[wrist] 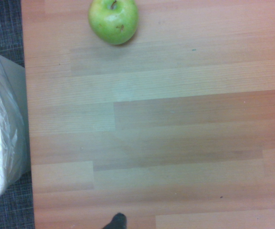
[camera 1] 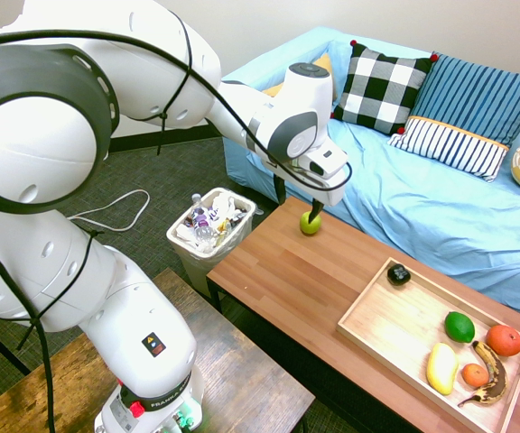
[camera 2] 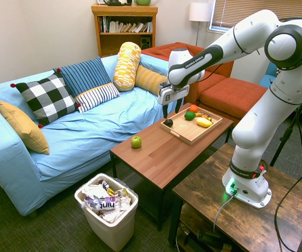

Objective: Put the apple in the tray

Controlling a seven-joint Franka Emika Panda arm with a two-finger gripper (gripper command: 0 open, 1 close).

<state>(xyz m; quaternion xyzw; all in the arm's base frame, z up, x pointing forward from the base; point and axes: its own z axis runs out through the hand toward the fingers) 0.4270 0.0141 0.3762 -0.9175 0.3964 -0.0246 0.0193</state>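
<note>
Second exterior view: the gripper [camera 2: 172, 108] is released, its two fingers spread and pointing down with nothing between them, held above the table [camera 2: 152, 167]. That height and opening would suit an approach to the apple [camera 2: 136, 142], which stands alone on the wood near the sofa-side corner, at the end beside the white bin [camera 2: 109, 209]. Its stem is up, so the round sides look free to be gripped.

The tray [camera 2: 192, 140] lies toward the table's other end. Its low raised edges probably serve to keep round fruit from rolling off. Inside, the dark round fruit [camera 2: 168, 122] sits by the sofa-side corner nearest the apple, while the green oval fruit [camera 2: 190, 115], yellow fruit [camera 2: 204, 122] and banana [camera 1: 490, 373] gather toward the far end. Setting the apple down between these groups seems sensible. The step in hand is likely lining up over the apple; its glossy skin could slip if pinched off-centre.
</note>
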